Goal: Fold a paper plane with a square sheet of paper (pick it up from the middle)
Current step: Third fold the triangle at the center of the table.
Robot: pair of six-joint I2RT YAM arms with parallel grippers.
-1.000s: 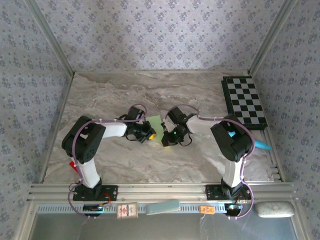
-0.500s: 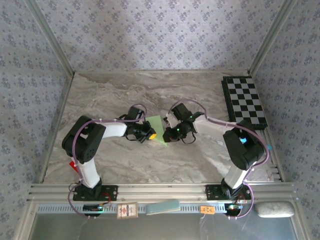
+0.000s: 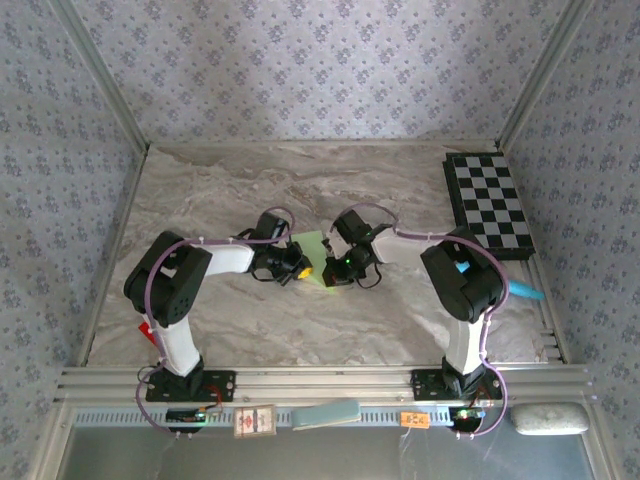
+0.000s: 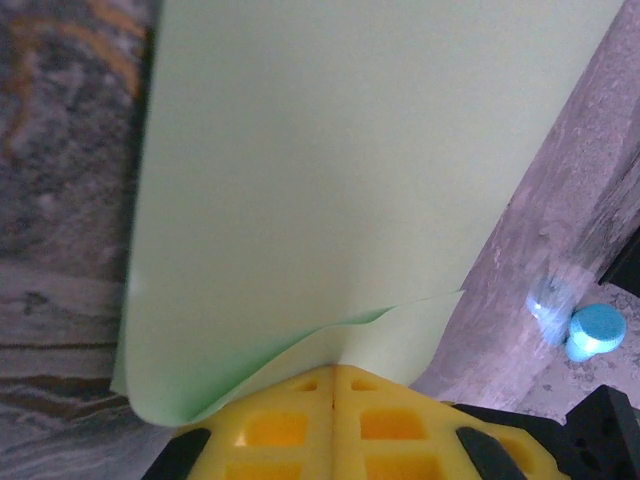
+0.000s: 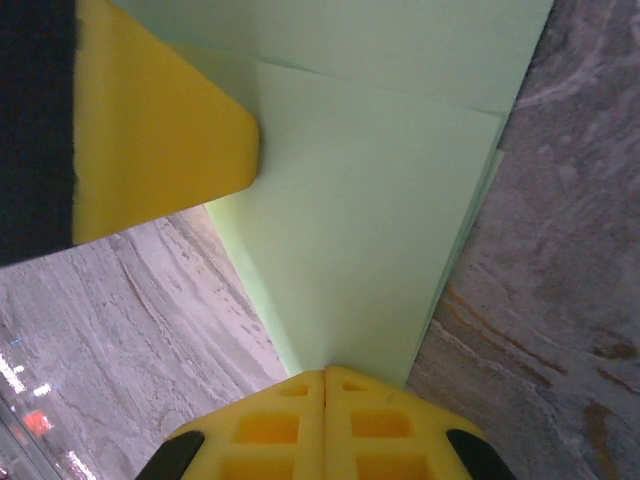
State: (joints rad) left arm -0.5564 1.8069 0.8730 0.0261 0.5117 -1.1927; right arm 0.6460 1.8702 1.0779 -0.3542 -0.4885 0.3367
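The pale green paper (image 3: 312, 243) lies folded on the marble table between my two grippers. My left gripper (image 3: 300, 268) is shut, its yellow tips resting against the paper's near left edge. In the left wrist view the paper (image 4: 330, 170) curls up in a loose flap just above the shut left gripper (image 4: 333, 368). My right gripper (image 3: 335, 278) is shut too, its tips at the paper's lower right end. The right wrist view has layered folds of paper (image 5: 380, 230) running ahead of the shut right gripper (image 5: 325, 372). The left gripper's yellow finger (image 5: 160, 130) sits on the paper's left side.
A black-and-white chessboard (image 3: 490, 203) lies at the back right corner. On the front rail sit a light-blue card (image 3: 327, 413), a small label (image 3: 255, 421), an orange tag (image 3: 414, 420) and a pale pad (image 3: 550, 418). Patterned walls enclose the table on three sides.
The right arm stretched out half a second ago and has folded back, its gripper returning to the paper's lower right end. The left arm has not moved.
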